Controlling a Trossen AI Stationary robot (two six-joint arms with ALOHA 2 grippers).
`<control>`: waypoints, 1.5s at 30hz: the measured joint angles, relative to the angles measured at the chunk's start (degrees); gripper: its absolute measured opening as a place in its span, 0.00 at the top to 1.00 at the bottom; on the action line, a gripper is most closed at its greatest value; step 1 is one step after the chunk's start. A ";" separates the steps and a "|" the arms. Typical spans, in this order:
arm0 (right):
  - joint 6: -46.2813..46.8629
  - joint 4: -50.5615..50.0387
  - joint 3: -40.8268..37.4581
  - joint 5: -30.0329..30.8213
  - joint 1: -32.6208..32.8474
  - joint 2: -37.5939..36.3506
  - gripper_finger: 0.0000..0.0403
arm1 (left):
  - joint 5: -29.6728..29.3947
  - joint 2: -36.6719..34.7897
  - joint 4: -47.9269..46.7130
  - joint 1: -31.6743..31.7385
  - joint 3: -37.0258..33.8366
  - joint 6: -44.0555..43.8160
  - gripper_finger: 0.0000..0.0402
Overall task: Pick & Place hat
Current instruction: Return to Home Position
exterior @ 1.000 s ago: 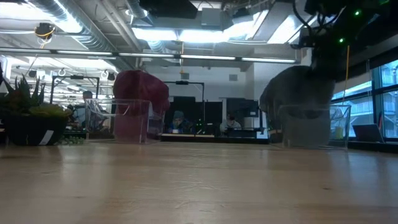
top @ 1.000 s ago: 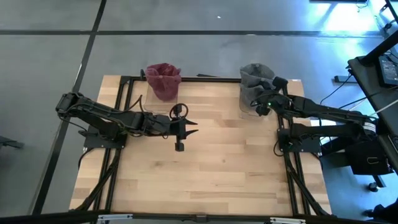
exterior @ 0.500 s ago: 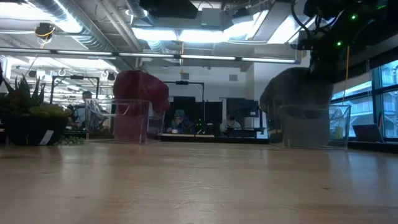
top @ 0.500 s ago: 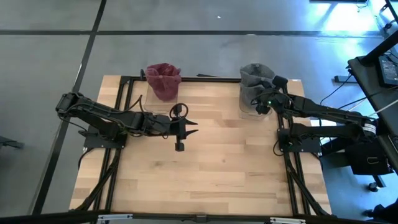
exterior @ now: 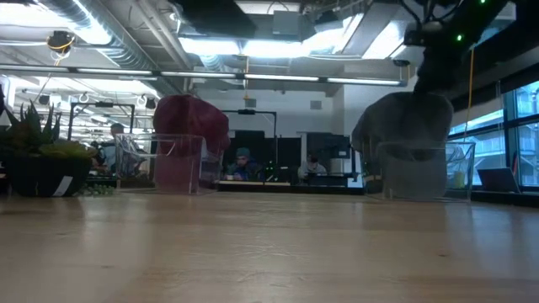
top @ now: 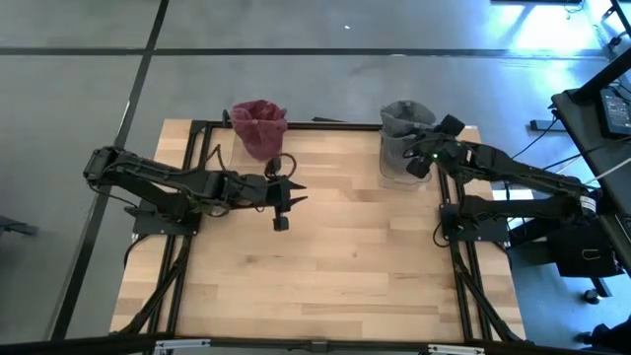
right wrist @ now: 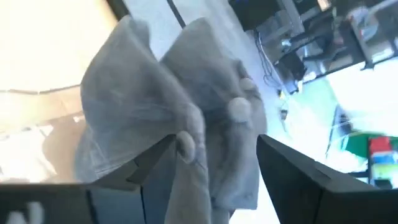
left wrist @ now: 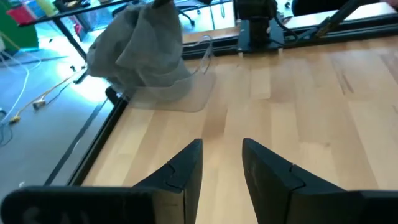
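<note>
A grey hat (top: 399, 126) sits over a clear stand (exterior: 413, 172) at the table's far right. A red hat (top: 259, 123) sits on a second clear stand (exterior: 173, 164) at the far left. My right gripper (right wrist: 214, 146) is open just above the grey hat (right wrist: 186, 106), with a finger on either side of the hat's bunched top. My left gripper (top: 280, 204) hovers over the middle of the table, near the red hat. In the left wrist view, my left gripper (left wrist: 222, 146) is open by a narrow gap, with nothing between its fingers. My right gripper stands open around the grey hat's bunched top (right wrist: 186, 146), coming at it from above and from the table's right. I cannot tell whether either finger touches the cloth. The hat rests on its stand.
A black frame (top: 197, 128) runs along the table's far and side edges. Bare wood (top: 335, 266) fills the middle and near part of the table. The low view shows the room behind, with plants (exterior: 34, 151) at the left.
My left gripper has drawn back a little toward the table's left and far edges. My right gripper has risen slightly, over the grey hat, which stays on its stand.
</note>
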 joint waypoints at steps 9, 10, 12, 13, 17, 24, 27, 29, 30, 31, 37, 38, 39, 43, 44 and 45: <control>9.58 2.94 4.86 -39.02 9.86 -5.66 0.45 | -5.04 -15.73 -4.18 -0.75 -6.06 -7.01 0.73; 10.23 5.36 3.24 -42.26 12.00 -6.97 0.45 | -5.62 -18.57 -2.35 -1.44 -8.68 -7.71 0.73; 12.49 10.74 -1.55 -43.39 16.57 -9.79 0.45 | -7.21 -24.99 0.80 -2.84 -14.41 -8.48 0.73; 13.75 13.57 -4.33 -42.47 18.82 -11.27 0.45 | -7.83 -28.17 1.95 -3.37 -17.34 -8.57 0.73; 17.47 23.16 -14.91 -38.21 25.25 -16.28 0.45 | -8.01 -40.71 3.00 -4.59 -26.45 -10.80 0.73; 20.52 38.18 -29.36 -36.57 28.24 -21.32 0.45 | -2.67 -59.87 3.30 -4.16 -37.84 -12.04 0.72; 20.87 43.26 -33.81 -39.52 28.22 -23.01 0.45 | -0.33 -65.32 4.59 -4.18 -42.33 -12.27 0.73; 21.00 45.61 -36.38 -41.07 28.22 -24.44 0.45 | -0.16 -67.91 5.16 -4.15 -44.79 -12.47 0.73; 21.11 47.26 -37.45 -41.82 28.22 -25.18 0.45 | 0.37 -69.19 5.14 -4.15 -45.69 -12.47 0.73; 21.17 49.18 -38.62 -42.43 28.22 -26.13 0.45 | 1.18 -70.41 5.18 -4.15 -46.42 -12.49 0.73; 22.52 52.15 -43.24 -43.45 28.09 -32.10 0.45 | 2.99 -72.37 5.37 -4.15 -47.83 -13.09 0.72; 22.59 52.08 -43.62 -43.44 28.07 -33.25 0.45 | 2.66 -72.37 5.21 -4.15 -47.82 -13.09 0.72; 22.53 52.20 -43.93 -43.44 28.07 -34.44 0.45 | 2.53 -72.37 4.98 -4.15 -47.89 -13.10 0.72; 21.80 52.41 -45.74 -43.46 28.07 -39.09 0.45 | 2.88 -72.37 8.58 -4.15 -50.31 -13.51 0.73; 21.80 52.47 -46.41 -43.46 28.07 -40.22 0.45 | 2.78 -72.37 9.08 -4.15 -51.17 -13.69 0.73; 21.84 52.43 -47.28 -43.45 28.07 -41.31 0.45 | 2.39 -72.37 9.02 -4.15 -51.77 -14.09 0.73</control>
